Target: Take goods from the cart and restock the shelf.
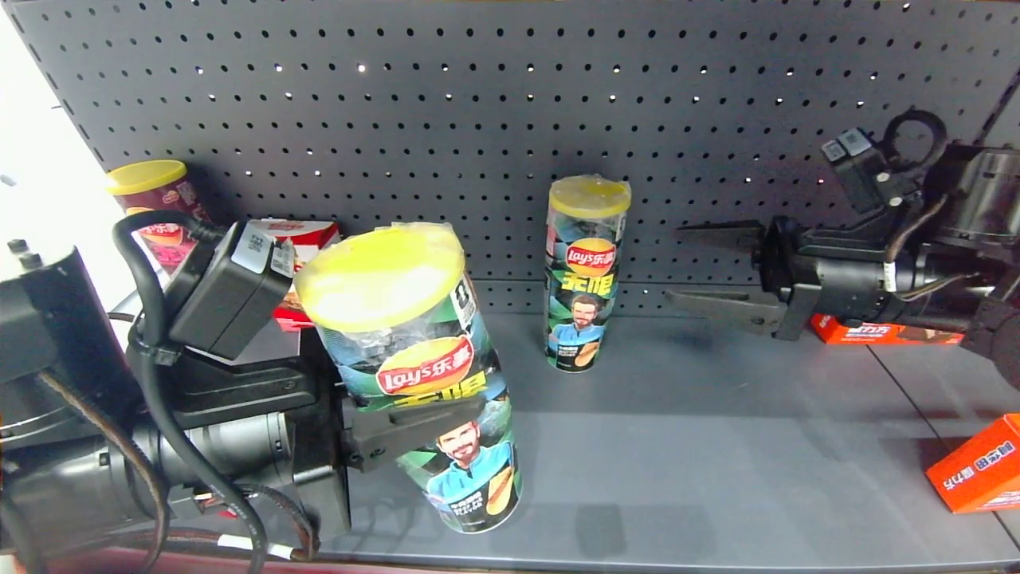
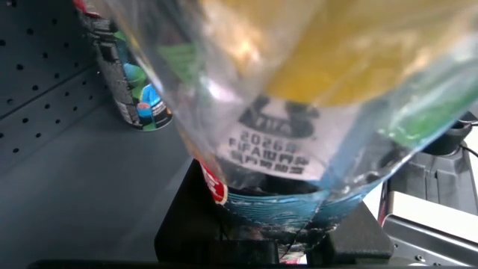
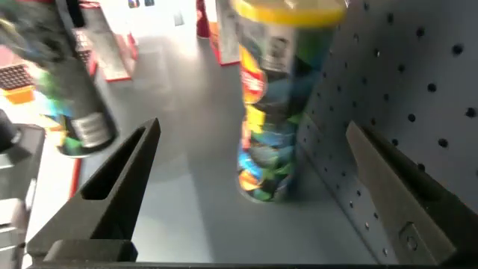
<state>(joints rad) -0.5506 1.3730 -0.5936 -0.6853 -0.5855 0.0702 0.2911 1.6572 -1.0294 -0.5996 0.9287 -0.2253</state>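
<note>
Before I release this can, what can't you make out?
- Head view: whether the base of the held can touches the shelf; angle hides contact.
- Left wrist view: the held can, blurred against the lens, covers the shelf beneath.
- Head view: far finger of the left gripper, behind the held can.
- Head view: orange box, cut by the right edge.

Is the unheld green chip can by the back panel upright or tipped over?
Upright. The chip can rests on its base on the shelf, with its yellow lid on top.

Front chip can (image 1: 422, 363) tilted; rear chip can (image 1: 582, 279) upright.
</note>
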